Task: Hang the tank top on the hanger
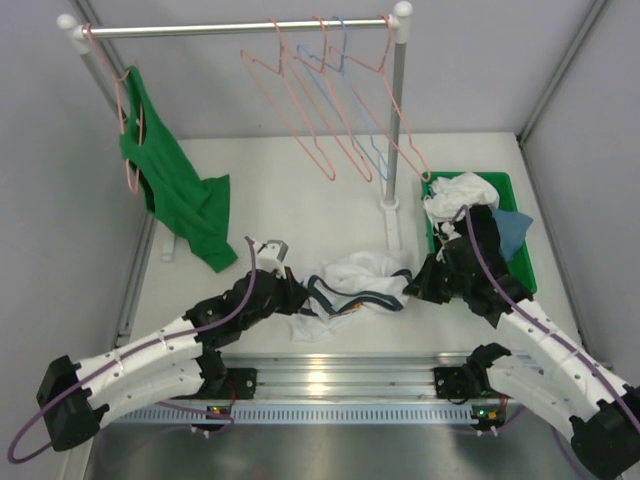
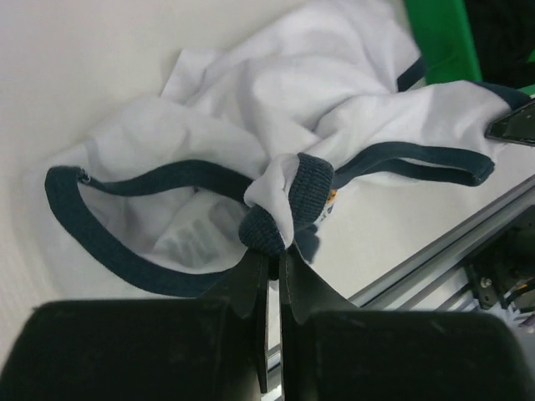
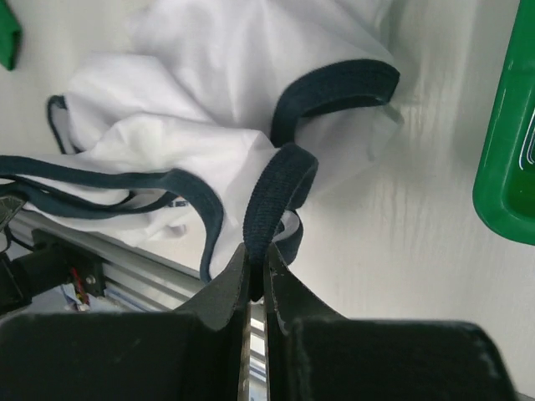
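Apparently, tank top (image 1: 358, 272) trim in left end effector (image 2: 274, 257), right end effector (image 3: 257, 269) too.

The tank top (image 1: 355, 280) is crumpled, so its chest print is folded inside. Only a small yellow spot shows beside the left tool (image 2: 273, 251), too little to read. From above, the tips of the left tool and the right tool (image 3: 257, 269) show at the edges of the tank top. The green tray (image 3: 506, 167) is cut off by the edge in both wrist views. The right arm (image 1: 520, 320) covers part of the clothes (image 1: 455, 195) in it. The pink hangers (image 1: 288, 120) overlap, so their number is unclear.
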